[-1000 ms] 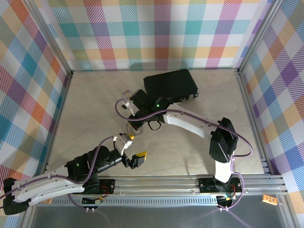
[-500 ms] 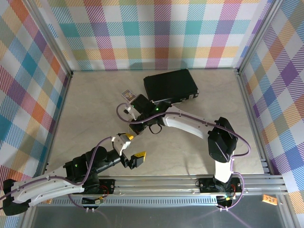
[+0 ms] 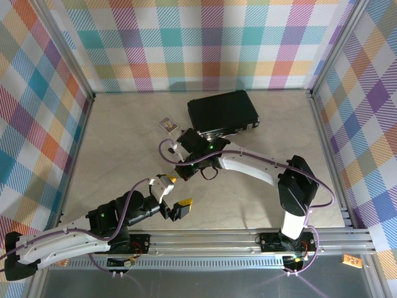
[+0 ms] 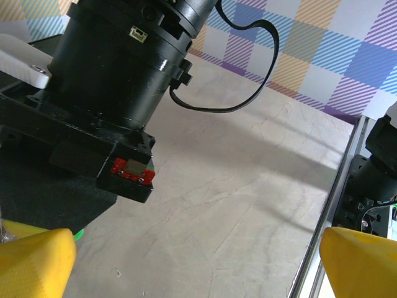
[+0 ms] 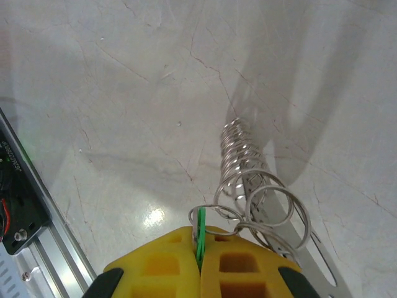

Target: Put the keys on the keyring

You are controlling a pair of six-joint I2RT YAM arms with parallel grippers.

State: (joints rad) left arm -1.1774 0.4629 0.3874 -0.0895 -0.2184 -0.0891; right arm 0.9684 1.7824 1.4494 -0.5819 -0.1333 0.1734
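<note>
In the right wrist view my right gripper [image 5: 200, 237] is shut on the green head of a tiny key [image 5: 201, 218], well above the marbled table. A small wire ring at the key's head links into the keyring [image 5: 239, 158], a silvery bunch with a coiled strip, overlapping loops and a flat metal bar that hangs from the fingers above the table. From above, my right gripper [image 3: 177, 173] is over the table's middle. My left gripper [image 3: 172, 195] stands open right in front of it, its yellow fingertips [image 4: 34, 261] wide apart over bare table.
A black rectangular case [image 3: 223, 112] lies at the back centre, with a little patterned card box [image 3: 166, 124] to its left. The right arm's black wrist [image 4: 111, 68] and looping cable crowd the left wrist view's upper left. The aluminium rail [image 3: 248, 236] runs along the near edge.
My right gripper has come nearer and lower, from beside the case toward the left gripper, which uncovers the card box. The left arm has barely shifted and its jaws stay wide.
</note>
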